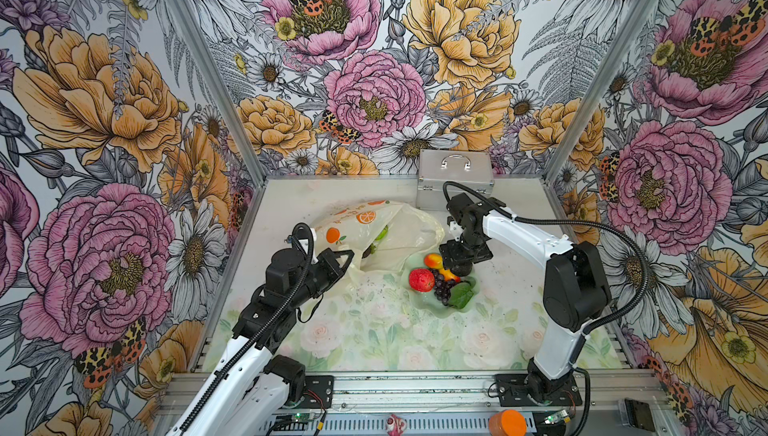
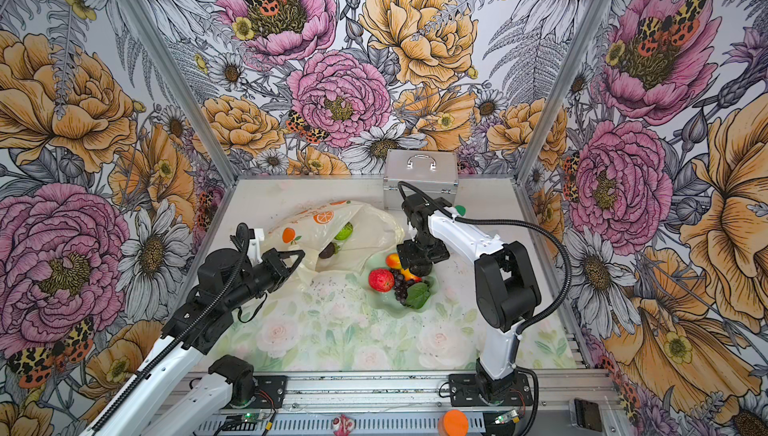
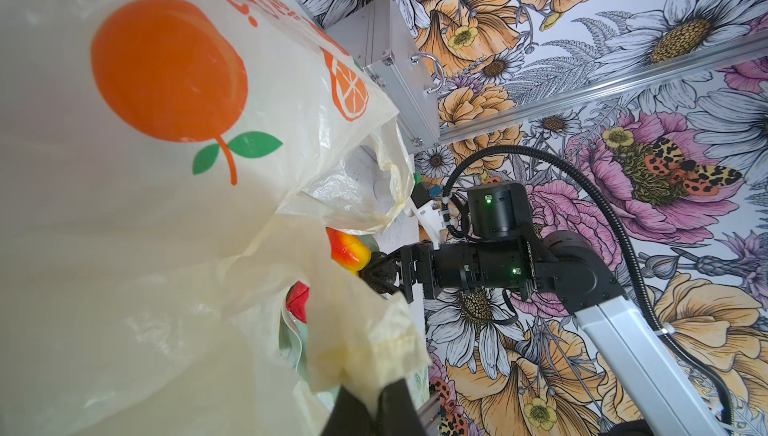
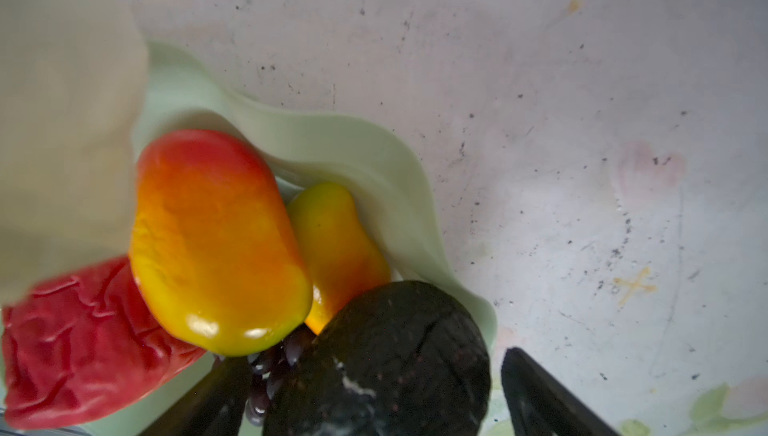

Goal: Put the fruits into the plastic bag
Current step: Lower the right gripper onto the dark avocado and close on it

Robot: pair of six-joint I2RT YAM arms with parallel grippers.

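My left hand (image 1: pixel 348 256) is clamped on the mouth edge of the plastic bag (image 1: pixel 374 226), which lies on the worktop just beside the dish (image 1: pixel 451 312). My right hand (image 1: pixel 457 263) hangs over the dish, jaws spread astride the avocado (image 4: pixel 386 355) without gripping it. The mango (image 1: pixel 433 260), red fruit (image 1: pixel 421 280), grapes (image 1: pixel 442 290) and leaf (image 1: pixel 461 294) lie in the dish. A green fruit (image 1: pixel 382 233) shows inside the bag.

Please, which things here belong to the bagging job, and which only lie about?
Belong: plastic bag, pinched by the left gripper; green fruit inside it; mango, red fruit, grapes, leaf; avocado between the right gripper's open jaws.

Lying about: silver case, pale green dish, orange object on the front rail.
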